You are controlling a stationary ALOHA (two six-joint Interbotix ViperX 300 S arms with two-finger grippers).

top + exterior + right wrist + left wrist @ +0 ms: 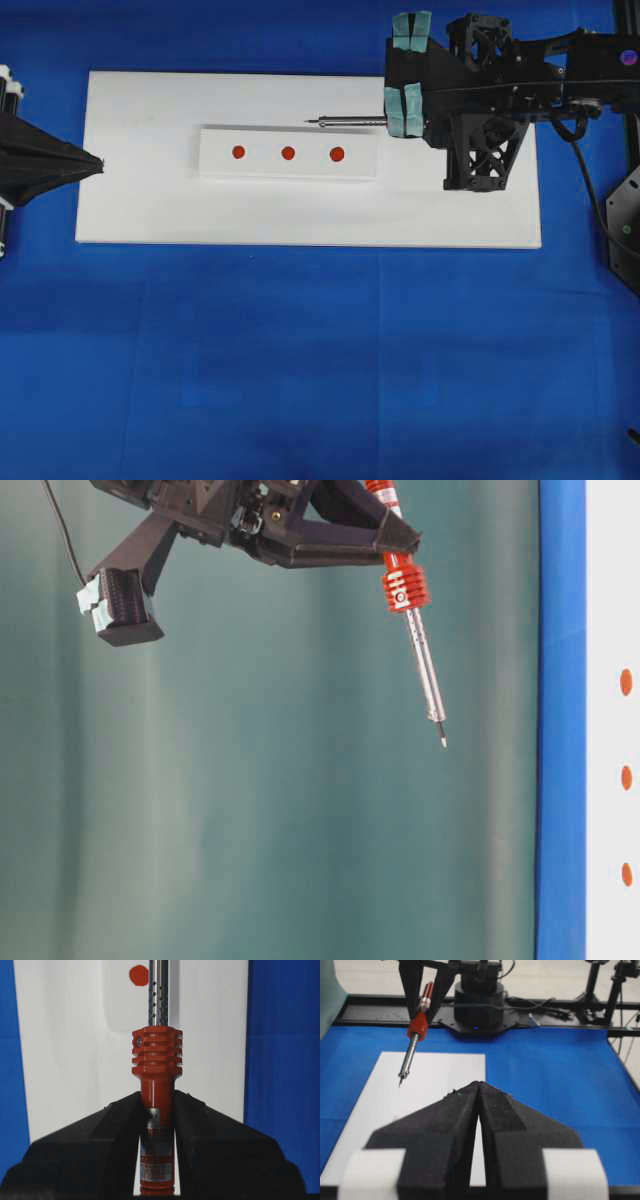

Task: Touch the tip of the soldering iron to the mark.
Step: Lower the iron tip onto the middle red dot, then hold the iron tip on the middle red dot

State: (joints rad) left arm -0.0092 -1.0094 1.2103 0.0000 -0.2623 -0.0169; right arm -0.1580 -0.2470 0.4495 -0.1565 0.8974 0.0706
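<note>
The soldering iron (345,121) has a red-orange ribbed handle (156,1057) and a thin metal shaft. My right gripper (157,1110) is shut on the handle and holds the iron in the air, tilted tip down (425,665). Three red marks (288,153) sit in a row on a white strip (262,167) on the white board (450,220). From overhead the tip is just behind the strip's back edge, between the middle and right-hand marks, off the surface. One mark (139,975) shows just left of the shaft. My left gripper (479,1084) is shut and empty at the board's left edge (98,163).
The board lies on a blue table cover (320,360). The right arm (520,80) and its black cord (585,175) hang over the board's right end. A black frame and arm base (477,1007) stand at the far side in the left wrist view.
</note>
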